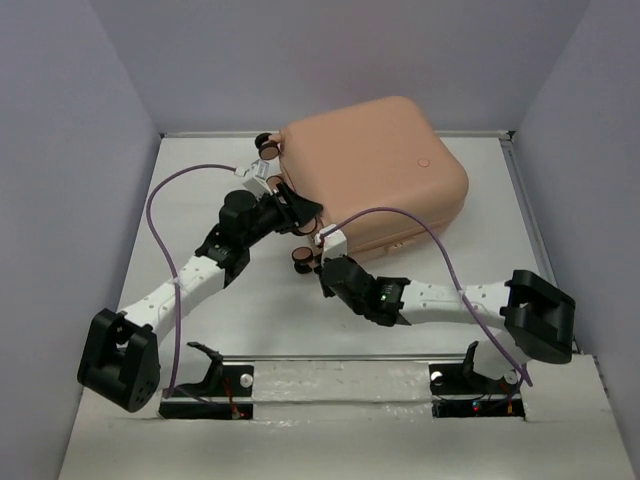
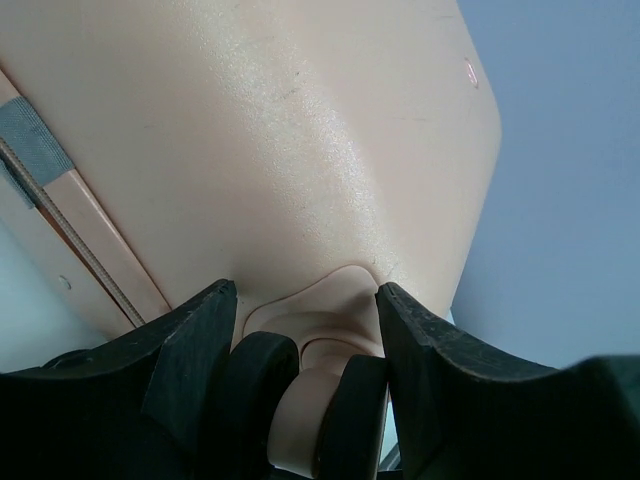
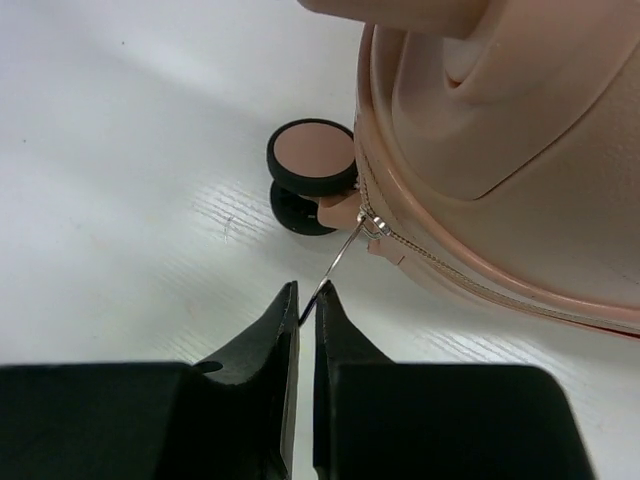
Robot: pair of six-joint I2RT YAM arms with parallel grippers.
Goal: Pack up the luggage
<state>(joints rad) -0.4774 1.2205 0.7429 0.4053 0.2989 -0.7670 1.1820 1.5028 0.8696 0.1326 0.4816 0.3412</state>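
The peach-pink luggage (image 1: 380,170) lies closed at the back middle of the table, dimple up. My left gripper (image 1: 290,207) is at its left front corner, gripping a dark caster wheel (image 2: 300,400) that sits between its fingers. The shell (image 2: 300,140) fills the left wrist view. My right gripper (image 1: 330,262) is at the near front edge, shut on the thin metal zipper pull (image 3: 340,262), which runs from the slider on the zip (image 3: 372,222). Another caster wheel (image 3: 312,162) stands just beyond my fingertips.
White table (image 1: 200,180) with grey walls on three sides. A further caster (image 1: 266,146) shows at the luggage's far left corner. Purple cables loop above both arms. Arm bases stand at the near edge.
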